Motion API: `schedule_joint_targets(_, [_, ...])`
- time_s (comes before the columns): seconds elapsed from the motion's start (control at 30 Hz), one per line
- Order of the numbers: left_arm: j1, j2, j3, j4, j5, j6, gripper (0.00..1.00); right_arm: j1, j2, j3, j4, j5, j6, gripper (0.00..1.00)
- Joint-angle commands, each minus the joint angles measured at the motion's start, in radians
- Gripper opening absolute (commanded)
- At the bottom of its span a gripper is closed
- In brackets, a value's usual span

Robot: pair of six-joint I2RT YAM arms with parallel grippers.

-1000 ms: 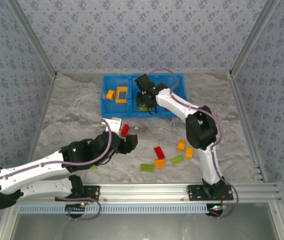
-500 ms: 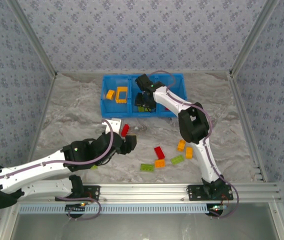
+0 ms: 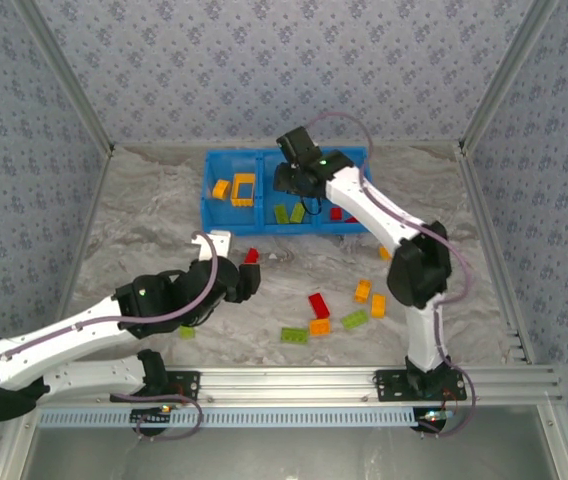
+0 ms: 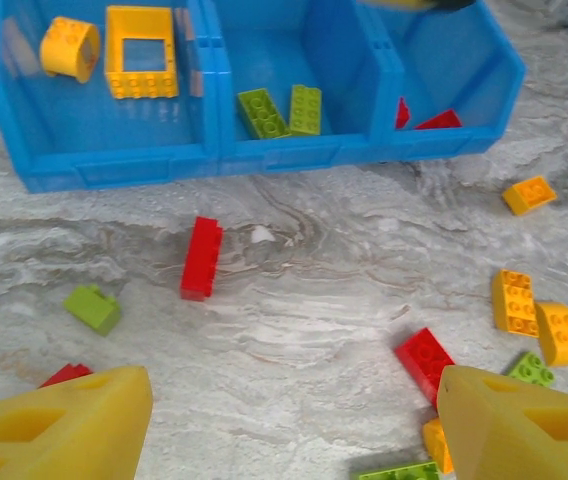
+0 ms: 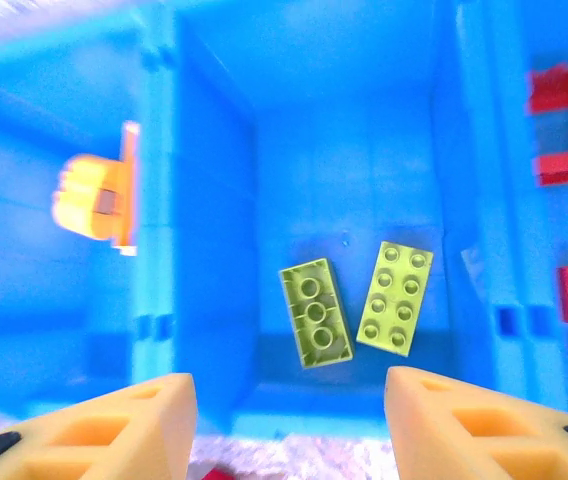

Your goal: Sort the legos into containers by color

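Your blue bin holds two yellow, two green and a few red legos; about ten loose legos wait on the desk. Both the left pincer and right pincer gape empty.

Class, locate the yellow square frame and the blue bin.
yellow square frame (image 4: 142,84), left wrist view, studded near edge
blue bin (image 4: 114,170), left wrist view, front wall
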Motion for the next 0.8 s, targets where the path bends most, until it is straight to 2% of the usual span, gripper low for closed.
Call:
schedule_joint_targets(0.0, [0.030, -0.001, 0.039, -0.079, 0.002, -0.010, 0.75, 0.027, -0.154, -0.111, 0.043, 0.092, -0.052, 0.55])
schedule_joint_targets(0.27, [0.124, 0.005, 0.045, -0.106, 0.104, 0.000, 0.75, 0.116, -0.475, -0.454, 0.168, 0.157, -0.099, 0.56])
schedule_joint_targets(0.4, [0.235, 0.034, 0.038, -0.141, 0.185, -0.017, 0.71, 0.218, -0.623, -0.620, 0.234, 0.188, -0.157, 0.57])
schedule_joint_targets(0.53, [0.400, 0.093, 0.031, -0.144, 0.326, -0.023, 0.67, 0.341, -0.740, -0.805, 0.333, 0.185, -0.217, 0.59])
schedule_joint_targets(0.77, [0.538, 0.186, -0.032, -0.050, 0.435, -0.018, 0.59, 0.507, -0.826, -1.019, 0.441, 0.200, -0.221, 0.61])
